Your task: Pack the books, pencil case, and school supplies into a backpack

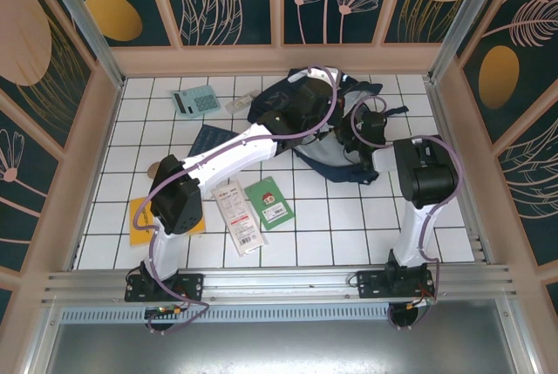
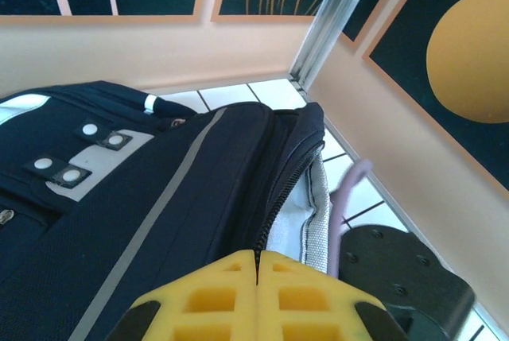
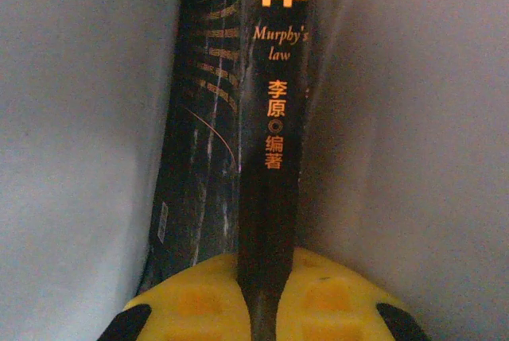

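The navy backpack (image 1: 305,99) lies at the back of the table, its opening towards the right arm. My left gripper (image 2: 257,255) is shut on the backpack's (image 2: 159,198) zipper edge, with the zipper teeth running in between the yellow fingers. My right gripper (image 3: 266,265) is inside the pale grey lining (image 3: 79,118), shut on the spine of a black book with gold print (image 3: 270,79). On the tiles lie a dark blue book (image 1: 214,140), a small green book (image 1: 269,203), an orange-yellow book (image 1: 139,221), the white-and-red pack (image 1: 240,217), the teal calculator (image 1: 195,100) and a whitish packet (image 1: 240,102). The tan pencil case (image 1: 154,168) peeks out beside the left arm.
Wooden walls (image 1: 87,156) and metal posts (image 1: 458,25) close in the tiled table on three sides. The left arm (image 1: 227,156) stretches diagonally over the middle. The right arm's elbow (image 1: 427,169) stands at the right. Bare tiles (image 1: 349,234) lie at the front right.
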Motion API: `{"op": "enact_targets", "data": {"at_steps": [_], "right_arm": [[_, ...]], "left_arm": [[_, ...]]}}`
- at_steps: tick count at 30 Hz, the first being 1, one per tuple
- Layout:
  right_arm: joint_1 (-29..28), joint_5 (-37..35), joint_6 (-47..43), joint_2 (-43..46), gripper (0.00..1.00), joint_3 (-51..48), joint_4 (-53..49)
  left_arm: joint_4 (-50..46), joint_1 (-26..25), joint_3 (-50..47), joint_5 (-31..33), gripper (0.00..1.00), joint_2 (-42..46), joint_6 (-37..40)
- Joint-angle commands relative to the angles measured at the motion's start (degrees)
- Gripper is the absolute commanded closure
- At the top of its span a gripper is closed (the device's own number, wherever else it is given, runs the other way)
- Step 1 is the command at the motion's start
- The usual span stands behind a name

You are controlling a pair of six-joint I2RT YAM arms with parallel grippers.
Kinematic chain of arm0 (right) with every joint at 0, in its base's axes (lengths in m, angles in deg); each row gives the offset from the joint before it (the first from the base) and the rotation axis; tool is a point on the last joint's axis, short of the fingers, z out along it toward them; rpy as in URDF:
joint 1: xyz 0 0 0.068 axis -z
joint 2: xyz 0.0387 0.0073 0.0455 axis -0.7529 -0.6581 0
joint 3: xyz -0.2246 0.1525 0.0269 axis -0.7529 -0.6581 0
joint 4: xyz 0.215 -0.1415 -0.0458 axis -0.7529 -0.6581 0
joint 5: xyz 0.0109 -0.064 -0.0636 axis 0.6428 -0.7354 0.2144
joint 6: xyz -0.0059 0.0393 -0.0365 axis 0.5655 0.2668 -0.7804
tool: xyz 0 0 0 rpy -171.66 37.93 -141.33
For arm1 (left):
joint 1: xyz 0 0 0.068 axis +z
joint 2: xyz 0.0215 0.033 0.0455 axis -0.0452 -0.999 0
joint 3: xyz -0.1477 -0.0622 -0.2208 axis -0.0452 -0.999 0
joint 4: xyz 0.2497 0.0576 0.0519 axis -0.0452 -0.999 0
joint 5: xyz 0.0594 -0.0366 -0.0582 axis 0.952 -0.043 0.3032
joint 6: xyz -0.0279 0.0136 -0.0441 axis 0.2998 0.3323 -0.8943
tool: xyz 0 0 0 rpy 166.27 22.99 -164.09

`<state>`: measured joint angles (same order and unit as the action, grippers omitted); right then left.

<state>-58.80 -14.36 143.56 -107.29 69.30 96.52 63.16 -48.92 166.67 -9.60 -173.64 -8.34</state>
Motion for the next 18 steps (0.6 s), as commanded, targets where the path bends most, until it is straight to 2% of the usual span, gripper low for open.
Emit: {"op": "enact_targets", "data": {"at_steps": [1,9,11,12,15,18], "right_arm": [[-2.1,1.5,-2.3,-2.7,1.00,6.0,0.7],[-2.7,4.4,0.7,-10.2,0.98,16.5,-1.9],[-2.6,4.5,0.1,-10.2,0.75,17.1,-3.6],[-2.5,4.2,-0.5,-9.4,0.67,16.5,-4.3],[-1.6,2.7,-3.0,-5.4,0.56,13.2,-6.6],[0.2,2.5,-4.5,-0.9,0.50,8.9,-7.8]], "left_arm": [[4.0,-0.9,4.5,-2.2,1.00,0.3,0.1],[4.1,-1.3,3.5,-3.1,1.00,1.1,0.9],[4.0,-1.3,3.4,-2.0,1.00,1.0,0.9],[3.9,-1.3,3.3,-1.3,1.00,1.0,0.9],[4.1,-1.2,2.5,2.1,1.00,1.1,0.9],[4.6,-1.1,2.3,4.7,1.00,0.7,0.2]]}}
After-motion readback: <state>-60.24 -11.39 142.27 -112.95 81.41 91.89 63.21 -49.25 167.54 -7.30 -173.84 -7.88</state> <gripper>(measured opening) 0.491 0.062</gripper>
